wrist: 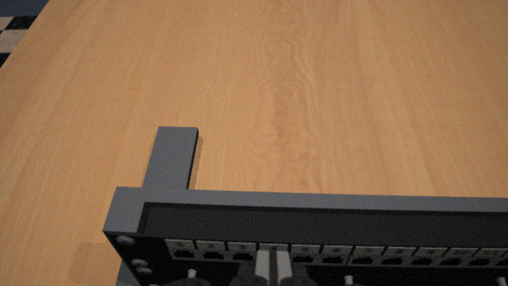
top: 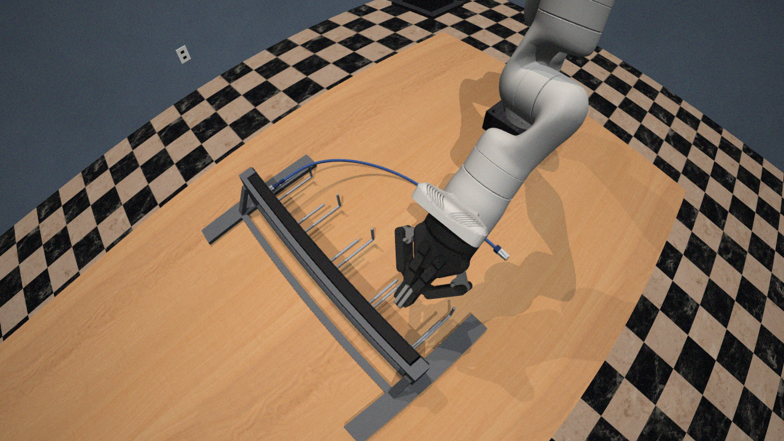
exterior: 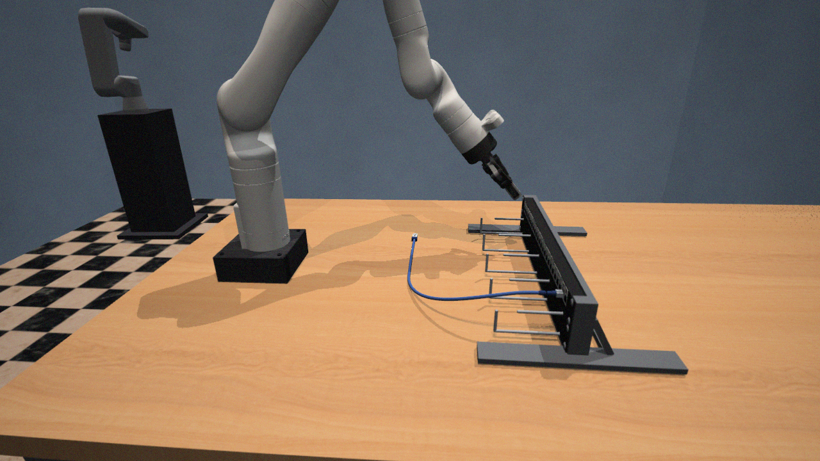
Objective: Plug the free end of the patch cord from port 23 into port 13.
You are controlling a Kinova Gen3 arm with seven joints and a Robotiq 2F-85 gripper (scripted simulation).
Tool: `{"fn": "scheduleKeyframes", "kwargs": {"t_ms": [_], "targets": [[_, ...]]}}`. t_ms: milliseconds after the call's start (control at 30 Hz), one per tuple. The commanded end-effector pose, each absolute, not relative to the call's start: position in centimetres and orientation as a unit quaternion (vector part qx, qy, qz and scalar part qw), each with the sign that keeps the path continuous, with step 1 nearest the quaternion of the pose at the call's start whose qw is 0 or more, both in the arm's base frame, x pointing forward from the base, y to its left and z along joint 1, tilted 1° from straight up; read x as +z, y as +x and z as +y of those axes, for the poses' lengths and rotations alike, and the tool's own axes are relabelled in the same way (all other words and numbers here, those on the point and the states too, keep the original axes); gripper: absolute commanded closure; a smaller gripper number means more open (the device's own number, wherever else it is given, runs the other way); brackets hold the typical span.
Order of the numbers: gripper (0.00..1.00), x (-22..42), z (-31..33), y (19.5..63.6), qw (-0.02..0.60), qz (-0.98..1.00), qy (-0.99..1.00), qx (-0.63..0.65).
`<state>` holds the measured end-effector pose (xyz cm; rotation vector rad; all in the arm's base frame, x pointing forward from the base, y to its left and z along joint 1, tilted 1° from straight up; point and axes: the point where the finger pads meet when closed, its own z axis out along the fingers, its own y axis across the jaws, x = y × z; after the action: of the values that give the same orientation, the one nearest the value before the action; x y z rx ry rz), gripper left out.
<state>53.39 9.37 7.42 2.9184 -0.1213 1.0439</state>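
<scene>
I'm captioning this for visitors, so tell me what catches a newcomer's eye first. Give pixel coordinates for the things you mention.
The big pale arm (top: 548, 104) (exterior: 257, 109) likely grabs it first, its closed gripper (top: 404, 296) (exterior: 519, 196) (wrist: 271, 272) by the low-numbered ports. Next, the bright blue cord (top: 350, 161) (exterior: 453, 298) curving from the far end of the long dark rack (top: 334, 271) (exterior: 585, 303) (wrist: 317, 200).

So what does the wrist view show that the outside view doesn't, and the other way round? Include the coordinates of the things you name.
Only the wrist view shows the low port numbers readably, such as the 2 and 3 plates, with the gripper (exterior: 519, 196) (wrist: 271, 272) in front of the plate after 3.

Only the exterior view shows the blue cord (top: 356, 162) (exterior: 453, 298), its free plug (top: 502, 253) (exterior: 414, 236), and the robot's black base (exterior: 246, 268).

Both show the rack (top: 333, 268) (exterior: 583, 303) (wrist: 317, 199), the table (top: 164, 307) (exterior: 286, 389) (wrist: 337, 99) and the checkered floor (top: 685, 307) (exterior: 34, 298) (wrist: 12, 36).
</scene>
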Motion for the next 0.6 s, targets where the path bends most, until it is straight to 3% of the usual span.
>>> {"fn": "scheduleKeyframes", "kwargs": {"t_ms": [0,567], "targets": [[1.00,7.4,9.4,53.3,0.021,-0.035,0.941,0.337],[1.00,8.9,9.5,51.9,0.020,-0.034,0.942,0.335]]}}
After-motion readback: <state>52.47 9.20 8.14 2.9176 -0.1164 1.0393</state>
